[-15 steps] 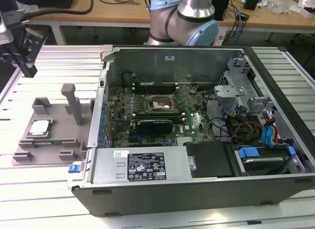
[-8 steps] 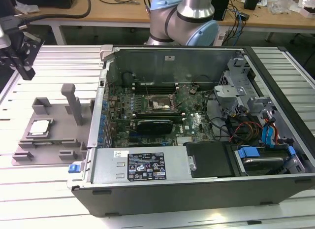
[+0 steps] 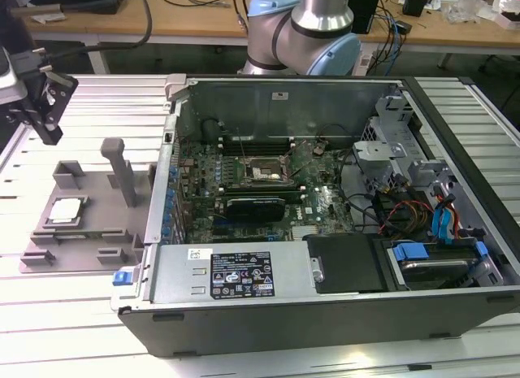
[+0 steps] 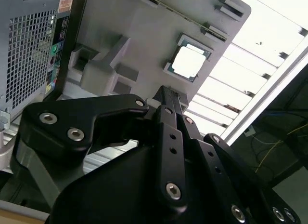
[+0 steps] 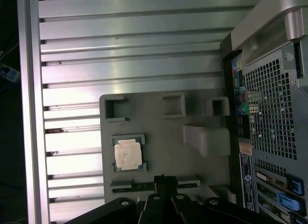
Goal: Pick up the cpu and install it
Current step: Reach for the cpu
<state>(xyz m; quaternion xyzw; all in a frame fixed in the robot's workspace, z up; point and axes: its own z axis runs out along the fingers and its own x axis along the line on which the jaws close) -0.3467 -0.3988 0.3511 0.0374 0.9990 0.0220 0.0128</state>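
Note:
The cpu (image 3: 67,210) is a small square chip with a shiny silver top. It lies flat in a recess of the grey fixture plate (image 3: 93,201) at the exterior view's left, outside the computer case. Both wrist views look down on the cpu (image 4: 191,61) (image 5: 128,153). My gripper (image 3: 50,132) hangs in the air above the far left corner of that plate, apart from the chip. Its black fingers (image 4: 168,96) (image 5: 163,180) meet at the tips with nothing between them. The motherboard's socket (image 3: 264,174) shows inside the open case.
The open computer case (image 3: 244,272) lies on the slatted aluminium table (image 3: 73,329), right beside the fixture plate. A grey post (image 3: 122,171) and small blocks stand up from the plate. The arm's base (image 3: 309,28) is behind the case. Cables and drive bays fill the case's right side.

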